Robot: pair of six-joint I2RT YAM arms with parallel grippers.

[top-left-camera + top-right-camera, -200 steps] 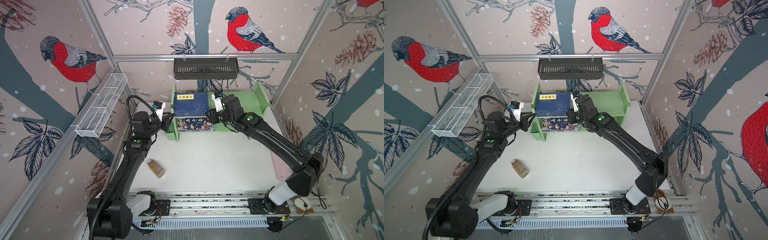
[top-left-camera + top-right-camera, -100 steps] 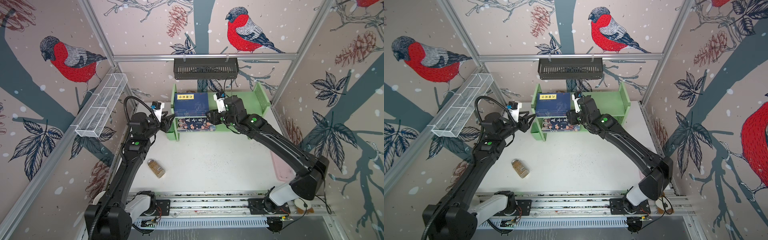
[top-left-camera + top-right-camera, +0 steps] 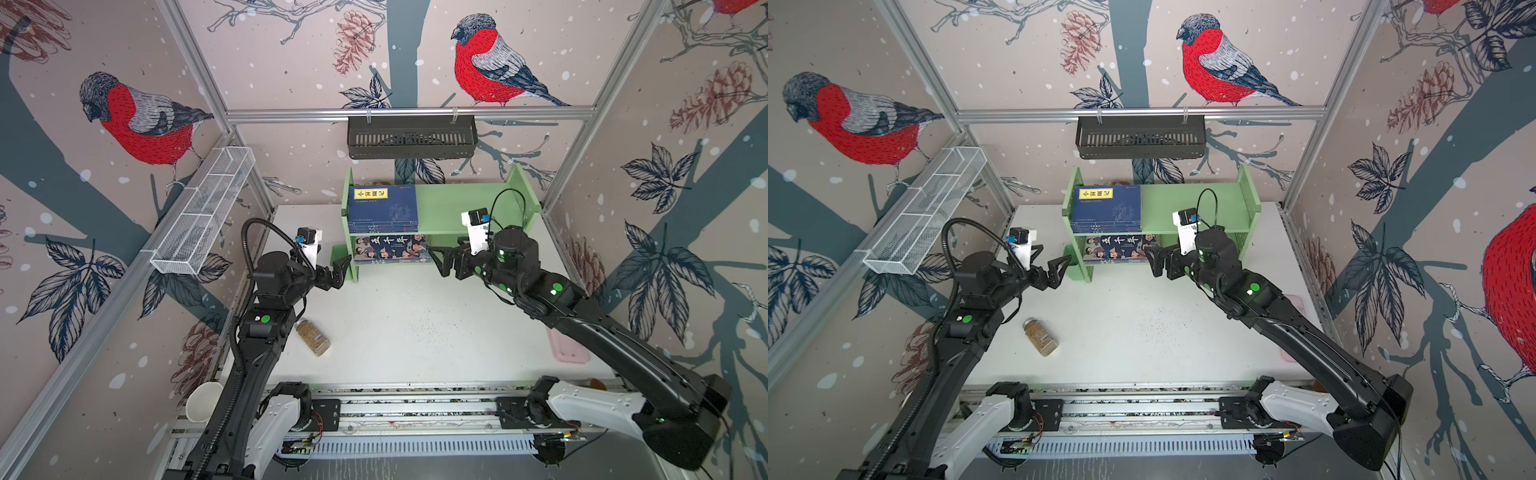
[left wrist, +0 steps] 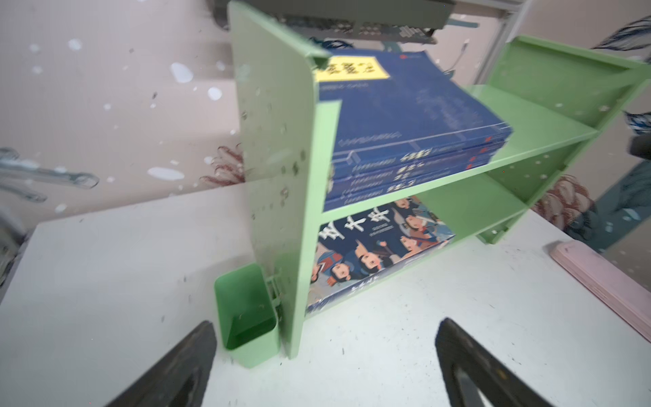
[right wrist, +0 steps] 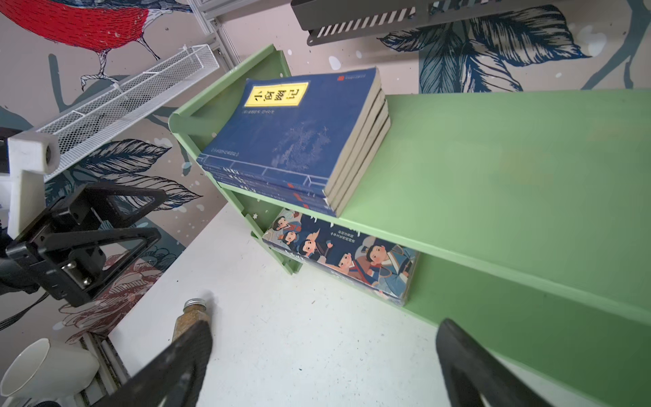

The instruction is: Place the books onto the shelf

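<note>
The light green shelf (image 3: 465,208) (image 3: 1187,208) stands at the back of the table. A stack of navy books (image 3: 384,208) (image 3: 1106,208) (image 4: 405,116) (image 5: 292,141) lies flat on its upper tier. The cartoon-cover book (image 3: 390,249) (image 3: 1121,249) (image 4: 377,243) (image 5: 345,257) lies on the lower tier. My left gripper (image 3: 338,272) (image 3: 1059,272) (image 4: 326,326) is open and empty, just in front of the shelf's left panel and green cup (image 4: 246,317). My right gripper (image 3: 440,259) (image 3: 1152,259) (image 5: 326,326) is open and empty, right of the cartoon book.
A spice jar (image 3: 313,336) (image 5: 192,313) lies on the table at front left. A pink board (image 3: 567,347) lies at the right edge. A black slotted basket (image 3: 411,137) hangs above the shelf, a white wire basket (image 3: 203,216) on the left wall. A white cup (image 3: 203,401) sits at front left.
Both grippers have opened wide and drawn back from the shelf toward the front, the right one also shifting right. The books stay on the tiers.
</note>
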